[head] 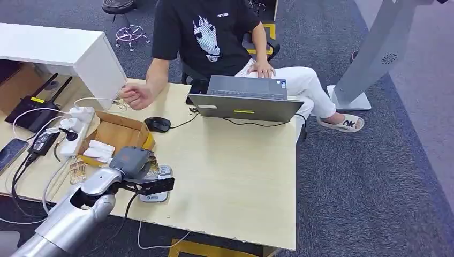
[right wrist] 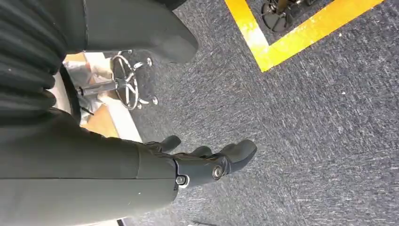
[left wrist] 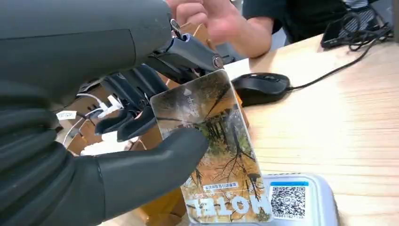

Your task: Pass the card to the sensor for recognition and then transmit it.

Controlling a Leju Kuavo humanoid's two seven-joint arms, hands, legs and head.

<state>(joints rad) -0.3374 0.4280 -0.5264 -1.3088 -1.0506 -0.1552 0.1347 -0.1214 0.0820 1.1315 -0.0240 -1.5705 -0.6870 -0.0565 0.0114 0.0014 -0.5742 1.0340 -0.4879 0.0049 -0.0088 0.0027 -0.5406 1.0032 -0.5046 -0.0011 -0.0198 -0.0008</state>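
Note:
My left hand point(head: 136, 167) pinches a hotel card point(left wrist: 214, 150) with an autumn-forest print between thumb and fingers. In the left wrist view the card's lower end hangs right over the grey sensor pad point(left wrist: 301, 200), which carries a QR code; whether they touch I cannot tell. In the head view the sensor point(head: 155, 196) lies near the table's front edge, just under the hand, and the card point(head: 152, 170) peeks out beside the fingers. My right hand point(right wrist: 207, 165) hangs over the carpet, fingers apart and holding nothing.
A person sits across the wooden table point(head: 235, 166) behind a laptop point(head: 246, 99), one hand point(head: 136, 96) raised near the cardboard box point(head: 115, 136). A black mouse point(head: 158, 124) lies beyond the sensor. A power strip, router and cables crowd the left end.

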